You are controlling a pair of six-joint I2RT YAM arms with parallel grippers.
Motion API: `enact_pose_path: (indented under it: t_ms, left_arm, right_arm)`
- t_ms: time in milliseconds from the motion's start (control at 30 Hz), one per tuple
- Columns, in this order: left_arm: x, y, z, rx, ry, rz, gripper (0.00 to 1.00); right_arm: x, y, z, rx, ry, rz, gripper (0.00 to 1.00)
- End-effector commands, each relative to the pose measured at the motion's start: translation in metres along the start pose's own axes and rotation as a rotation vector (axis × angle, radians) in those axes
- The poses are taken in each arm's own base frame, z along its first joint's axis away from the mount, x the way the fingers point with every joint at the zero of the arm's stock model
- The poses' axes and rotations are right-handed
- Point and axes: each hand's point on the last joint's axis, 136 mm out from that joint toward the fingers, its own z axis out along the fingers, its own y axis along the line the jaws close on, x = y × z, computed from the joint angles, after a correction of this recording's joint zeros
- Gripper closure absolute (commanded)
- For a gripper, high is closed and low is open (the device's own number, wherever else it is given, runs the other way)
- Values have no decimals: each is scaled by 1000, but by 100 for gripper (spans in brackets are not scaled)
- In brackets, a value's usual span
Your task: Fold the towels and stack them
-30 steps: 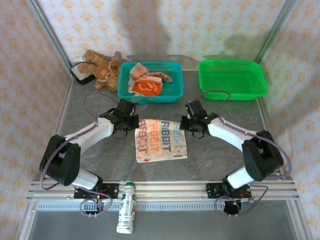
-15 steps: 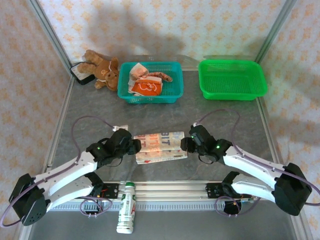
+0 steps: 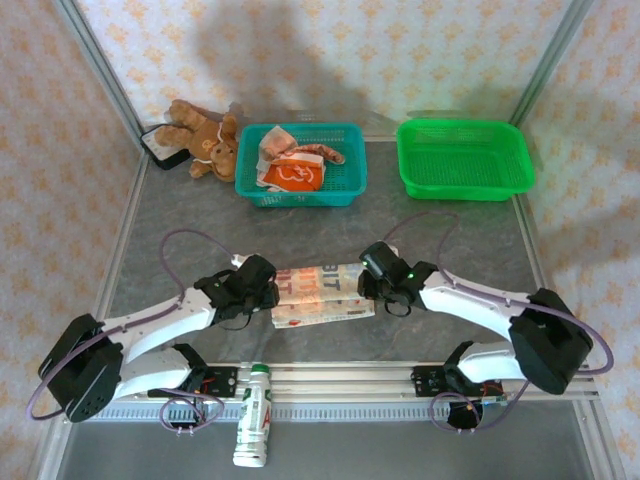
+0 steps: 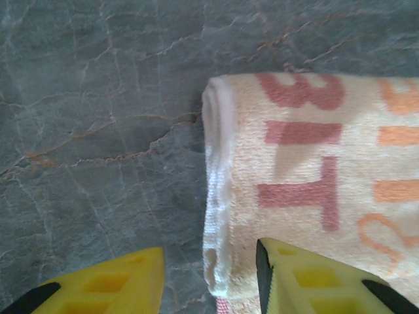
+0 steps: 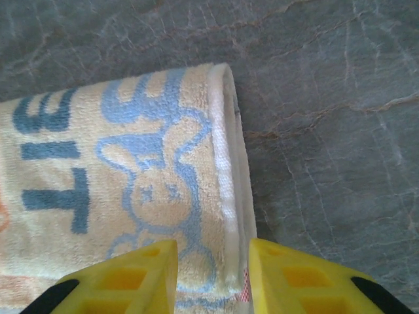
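Cream folded terry towel with orange-red and blue lettering (image 3: pixel 320 292) lies on grey marbled table (image 3: pixel 300 235), near centre. At its left end, left claw (image 3: pixel 268 293), fingers apart, straddling folded edge. At right end, right claw (image 3: pixel 368 285), fingers apart, astride edge. At the back: orange printed towels (image 3: pixel 292 175) in teal plastic basket (image 3: pixel 300 196).

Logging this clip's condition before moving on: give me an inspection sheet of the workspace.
Surface: grey stone-look table.
Job's things: folded towel at centre; more towels in teal basket.
Clutter: teddy bear, bottle on near rail, green basket.
Fingers: left fingers and right fingers apart, each straddling a towel end.
Cables: purple cables loop off both arms.
Surroundings: patterned walls.
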Motion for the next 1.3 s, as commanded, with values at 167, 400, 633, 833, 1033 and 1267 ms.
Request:
enact_pose_path:
  t_ms: [167,400,633,833,1033,1267]
  left_arm:
    - [-4,-7,6,18,5,-25,62]
    - [0,-8,8,30,20,-39,74]
    - [-3,-11,-6,55,10,-72,100]
    - [-10,-10,-31,72,-17,-112,100]
    - [-7,-17,-52,115,16,-157,100]
    - [-7,-27,-78,151,20,-165,100]
  right_arm:
    - [-2,-1,11,37,16,7,67]
    - [2,3,14,12,34,8,85]
    - [-4,3,-1,18,17,-2,100]
    - [-8,4,-20,1,-3,-9,100]
    - [-8,5,-42,-16,2,-11,100]
    - [3,2,-62,-54,24,-3,100]
